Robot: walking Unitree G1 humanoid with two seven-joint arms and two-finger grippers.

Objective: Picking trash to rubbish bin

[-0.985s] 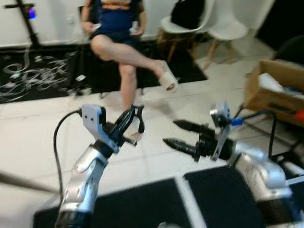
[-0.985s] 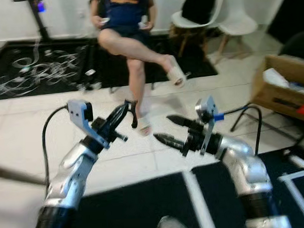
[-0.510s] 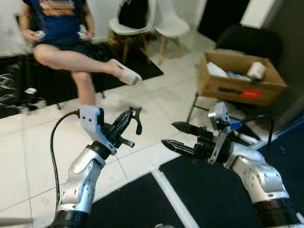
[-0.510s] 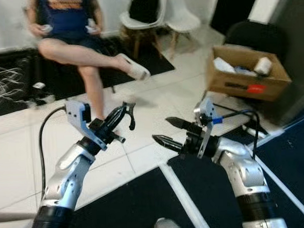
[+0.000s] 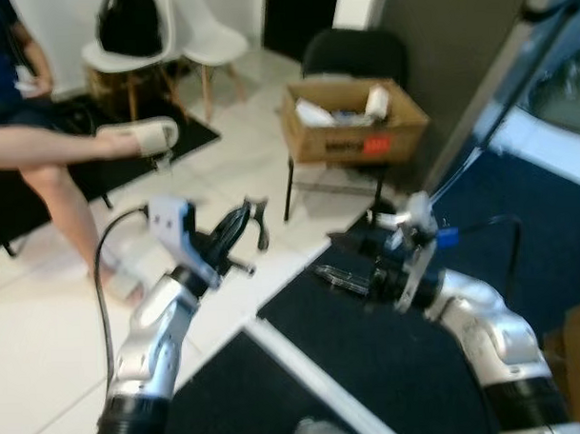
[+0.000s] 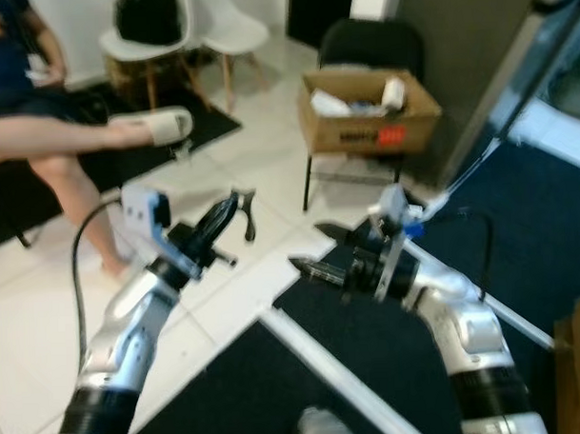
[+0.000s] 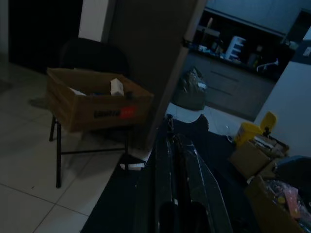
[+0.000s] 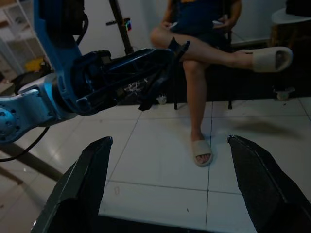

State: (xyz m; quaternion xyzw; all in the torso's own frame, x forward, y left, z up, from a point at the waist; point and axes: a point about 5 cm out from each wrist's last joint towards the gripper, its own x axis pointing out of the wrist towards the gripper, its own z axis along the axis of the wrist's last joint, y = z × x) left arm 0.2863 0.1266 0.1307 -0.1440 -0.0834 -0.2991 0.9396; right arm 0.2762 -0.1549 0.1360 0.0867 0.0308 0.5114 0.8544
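- Ahead of me, past both arms, I see a cardboard box (image 5: 355,118) of scraps sitting on a black chair (image 6: 372,48) against a dark wall; it is well apart from both grippers.
- My left gripper (image 5: 244,221) hangs in the air over white floor tiles (image 5: 46,321), its jaws pressed together with a small black curved object between their tips; the left wrist view shows its fingers (image 7: 167,165) lying side by side, pointing toward the box.
- My right gripper (image 6: 315,249) is raised over a dark mat (image 5: 371,347), jaws spread wide and holding nothing; the right wrist view shows its two fingertips (image 8: 82,179) far apart.
- Off to my left a person sits with one leg crossed, a pale slipper (image 5: 139,137) on the raised foot.
- Behind them stand two white chairs (image 6: 207,34), one carrying a black bag (image 5: 129,23).
- Everything here is somewhat blurred.
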